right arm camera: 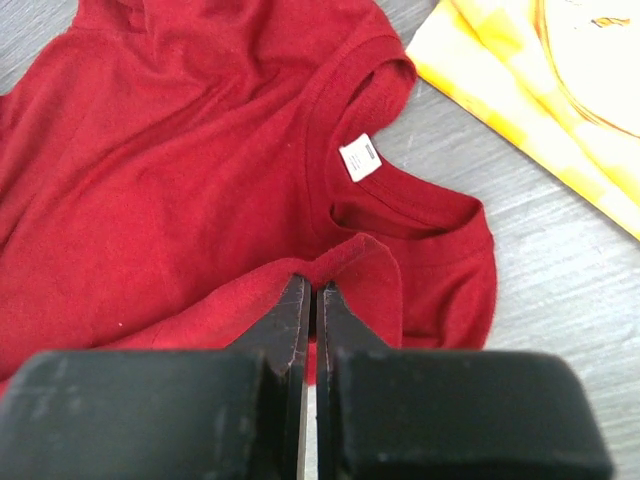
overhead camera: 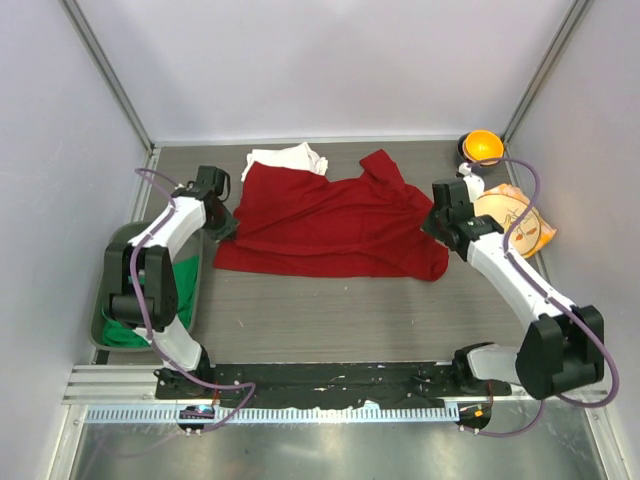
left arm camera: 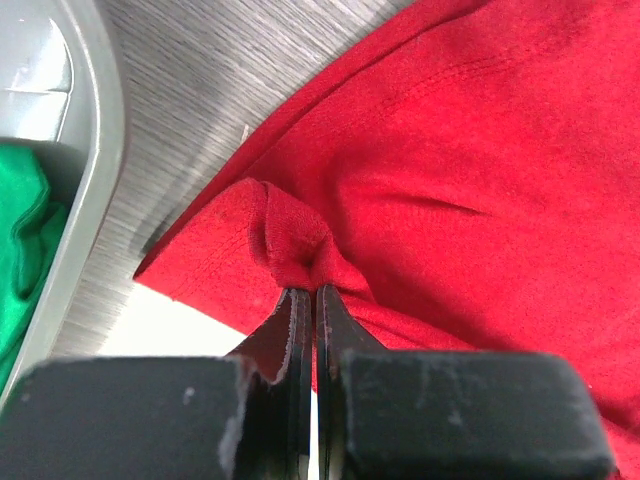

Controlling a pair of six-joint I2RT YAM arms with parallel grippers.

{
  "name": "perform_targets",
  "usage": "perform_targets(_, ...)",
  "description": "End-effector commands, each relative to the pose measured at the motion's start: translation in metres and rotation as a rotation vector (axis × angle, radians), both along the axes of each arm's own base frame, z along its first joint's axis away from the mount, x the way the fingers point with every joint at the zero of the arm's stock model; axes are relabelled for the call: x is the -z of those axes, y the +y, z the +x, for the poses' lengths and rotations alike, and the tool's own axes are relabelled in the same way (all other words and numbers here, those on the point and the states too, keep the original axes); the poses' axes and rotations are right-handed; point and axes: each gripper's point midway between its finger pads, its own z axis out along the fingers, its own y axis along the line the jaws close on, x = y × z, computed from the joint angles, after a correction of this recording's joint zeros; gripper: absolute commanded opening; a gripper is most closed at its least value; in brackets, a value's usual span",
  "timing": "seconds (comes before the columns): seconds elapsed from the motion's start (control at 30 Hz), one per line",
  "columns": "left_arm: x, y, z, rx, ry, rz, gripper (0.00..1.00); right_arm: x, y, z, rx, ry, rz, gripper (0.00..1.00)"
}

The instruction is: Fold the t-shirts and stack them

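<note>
Between the two pairs of fingers, the red t-shirt [overhead camera: 330, 225] is spread across the counter [overhead camera: 330, 320], rumpled and not yet folded. The left fingers [left arm camera: 310, 292] are pressed together on a small pinch of red fabric at the edge nearest them. The right fingers [right arm camera: 312, 288] are likewise closed on a raised fold of red cloth just short of the collar, and the white neck label [right arm camera: 360, 158] is seen a little beyond their tips.

Beyond the left fingers, the white t-shirt [overhead camera: 290, 158] is bunched up and partly covered by the red cloth. Outward of the left fingers, the green t-shirt [left arm camera: 25, 230] is heaped in the grey bin [left arm camera: 95, 150]. Outward of the right fingers lies the orange patterned cloth [overhead camera: 515, 215], which is no part of the job.

No garment is seen folded and no stack has been begun, so the task is judged to be at an early stage. The red shirt appears to be gripped for arranging or for a first fold. All three folds and the stacking remain to be done.
</note>
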Motion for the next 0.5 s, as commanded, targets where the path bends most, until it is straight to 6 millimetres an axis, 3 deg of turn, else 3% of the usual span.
perform_targets(0.0,0.002,0.002,0.021,-0.012,-0.027,0.004,0.0,-0.031,0.006,0.042,-0.019,-0.114,0.028,0.01)
perform_targets(0.17,0.012,0.004,0.031,-0.029,-0.012,0.018,0.01,-0.025,0.014,0.083,-0.02,-0.097,0.071,0.01)
perform_targets(0.2,0.012,0.004,0.032,-0.032,-0.014,0.023,0.09,-0.024,0.017,0.09,-0.029,-0.097,0.077,0.01)
perform_targets(0.23,0.015,0.006,0.032,-0.041,-0.006,0.031,0.21,-0.024,0.021,0.097,-0.035,-0.095,0.091,0.01)
perform_targets(0.27,0.015,0.006,0.031,-0.045,-0.001,0.034,0.46,-0.017,0.024,0.111,-0.04,-0.078,0.1,0.01)
perform_targets(0.3,0.017,0.007,0.028,-0.053,0.012,0.042,0.61,-0.016,0.032,0.119,-0.058,-0.076,0.125,0.01)
perform_targets(0.33,0.016,0.012,0.026,-0.071,0.015,0.061,0.92,-0.009,0.034,0.127,-0.052,-0.062,0.135,0.04)
perform_targets(0.37,0.019,0.013,0.019,-0.082,0.031,0.072,0.99,-0.016,0.039,0.142,-0.057,-0.083,0.148,0.18)
perform_targets(0.4,0.018,0.012,0.016,-0.083,0.032,0.078,1.0,0.018,0.044,0.151,-0.067,-0.004,0.161,0.36)
perform_targets(0.43,0.012,0.014,0.014,-0.094,0.012,0.087,1.0,0.027,0.046,0.156,-0.065,0.024,0.166,0.64)
perform_targets(0.47,0.014,0.014,0.006,-0.098,0.02,0.094,1.0,0.026,0.049,0.164,-0.067,0.029,0.169,0.72)
